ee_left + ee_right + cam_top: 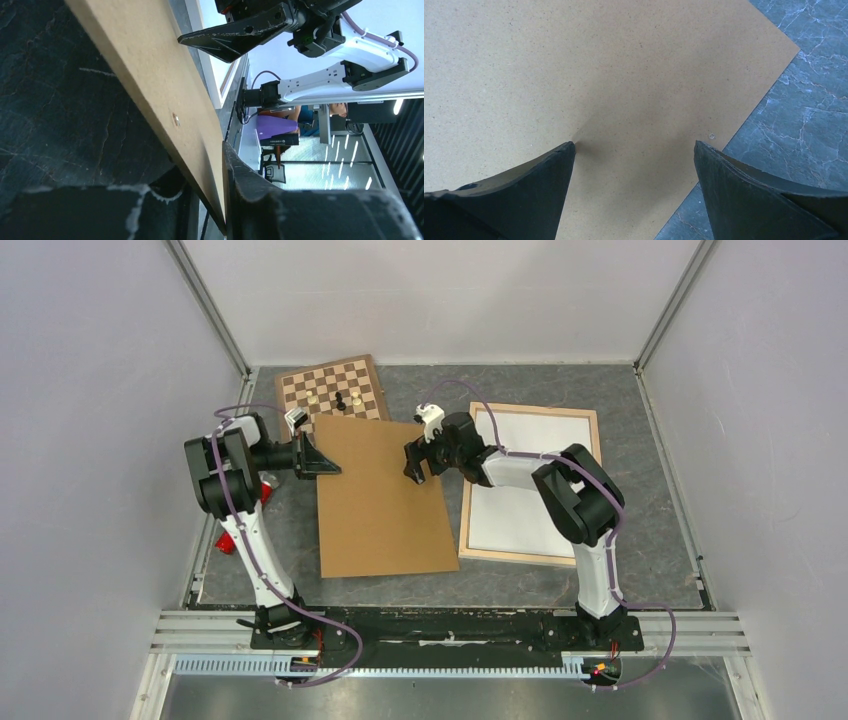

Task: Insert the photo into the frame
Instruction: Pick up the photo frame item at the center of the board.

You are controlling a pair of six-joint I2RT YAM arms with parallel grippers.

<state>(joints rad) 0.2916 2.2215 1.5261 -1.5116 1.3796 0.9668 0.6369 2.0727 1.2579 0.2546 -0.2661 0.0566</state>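
- Top external view: left gripper (318, 464) clamps backing board (380, 510) by its left edge.
- Over its right edge, right gripper (634, 150) hangs, fingers apart.
- Right of it lies frame (515, 558) holding white sheet (525, 515); chessboard (330, 388) behind.

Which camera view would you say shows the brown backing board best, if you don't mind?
The top external view: the brown backing board appears whole, just left of the frame. The left wrist view shows only one long edge close up, and the right wrist view only a patch of its surface with one corner.
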